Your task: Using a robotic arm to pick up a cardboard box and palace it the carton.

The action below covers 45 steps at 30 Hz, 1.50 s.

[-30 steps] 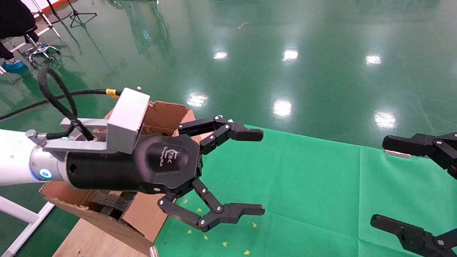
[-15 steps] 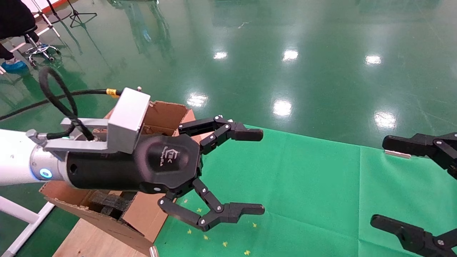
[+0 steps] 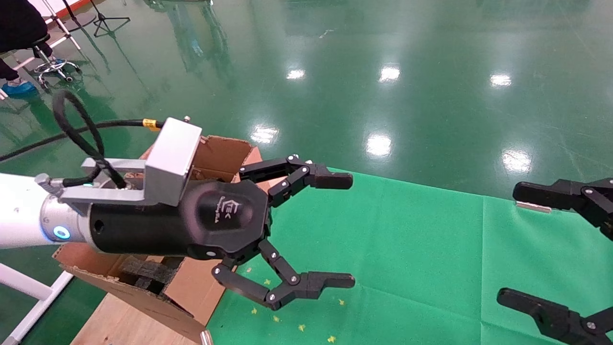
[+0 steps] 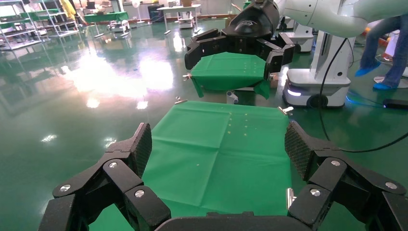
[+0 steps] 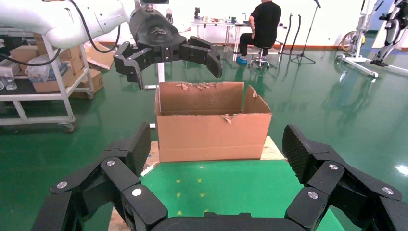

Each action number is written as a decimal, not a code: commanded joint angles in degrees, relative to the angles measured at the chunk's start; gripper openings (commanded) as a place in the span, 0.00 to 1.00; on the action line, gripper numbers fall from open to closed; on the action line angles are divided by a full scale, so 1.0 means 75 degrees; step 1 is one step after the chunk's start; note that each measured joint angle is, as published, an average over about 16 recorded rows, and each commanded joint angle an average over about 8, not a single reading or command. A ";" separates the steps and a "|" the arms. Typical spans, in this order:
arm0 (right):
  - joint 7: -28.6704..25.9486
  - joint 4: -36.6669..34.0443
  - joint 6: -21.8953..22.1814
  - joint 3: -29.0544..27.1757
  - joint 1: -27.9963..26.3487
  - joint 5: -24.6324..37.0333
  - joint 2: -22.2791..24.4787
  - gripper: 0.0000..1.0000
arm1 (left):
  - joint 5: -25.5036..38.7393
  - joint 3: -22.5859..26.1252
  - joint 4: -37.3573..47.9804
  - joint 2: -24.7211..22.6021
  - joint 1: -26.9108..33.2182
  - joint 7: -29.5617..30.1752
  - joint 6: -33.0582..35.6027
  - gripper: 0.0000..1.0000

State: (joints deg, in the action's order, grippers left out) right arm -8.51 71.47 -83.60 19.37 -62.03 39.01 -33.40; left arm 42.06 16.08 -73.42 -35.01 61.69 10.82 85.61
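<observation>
1. my left gripper [image 3: 342, 230] hung wide open with nothing in it, one black finger high and one low, both tips pointing toward the middle of the green cloth [image 3: 407, 249].
2. behind the fingers i saw the black gripper body, then the silver wrist block, then the white robotic arm [image 3: 19, 215] running off the left edge, held about level above the table.
3. from the left wrist view the two ribbed pads [image 4: 142, 147] stood far apart, and only the green cloth lay between them.
4. the left gripper hovered over the near side of the carton [image 3: 191, 287]; the carton sat at the left end of the cloth, flaps ragged, with black foam showing inside near its front corner.
5. the right wrist view gave me the carton [image 5: 211, 127] face on, standing upright on a wooden board at the cloth's far end, with the left gripper [image 5: 168, 55] above its open top.
6. my right gripper [image 3: 536, 244] sat at the right edge of the head view, also spread wide and holding nothing, well apart from the carton.
7. i could find the cardboard box in more than one view.
</observation>
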 commanded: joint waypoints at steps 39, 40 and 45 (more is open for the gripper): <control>0.0000 0.0000 0.0000 0.0000 0.0000 0.0000 0.0000 1.00 | 0.0000 0.0000 0.0000 0.0000 0.0000 0.0000 0.0000 1.00; 0.0000 0.0000 0.0000 0.0000 0.0000 0.0000 0.0000 1.00 | 0.0000 0.0000 0.0000 0.0000 0.0000 0.0000 0.0000 1.00; 0.0000 0.0000 0.0000 0.0000 0.0000 0.0000 0.0000 1.00 | 0.0000 0.0000 0.0000 0.0000 0.0000 0.0000 0.0000 1.00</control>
State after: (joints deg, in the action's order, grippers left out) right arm -8.51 71.46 -83.60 19.37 -62.03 39.01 -33.40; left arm 42.06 16.08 -73.41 -35.01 61.69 10.82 85.61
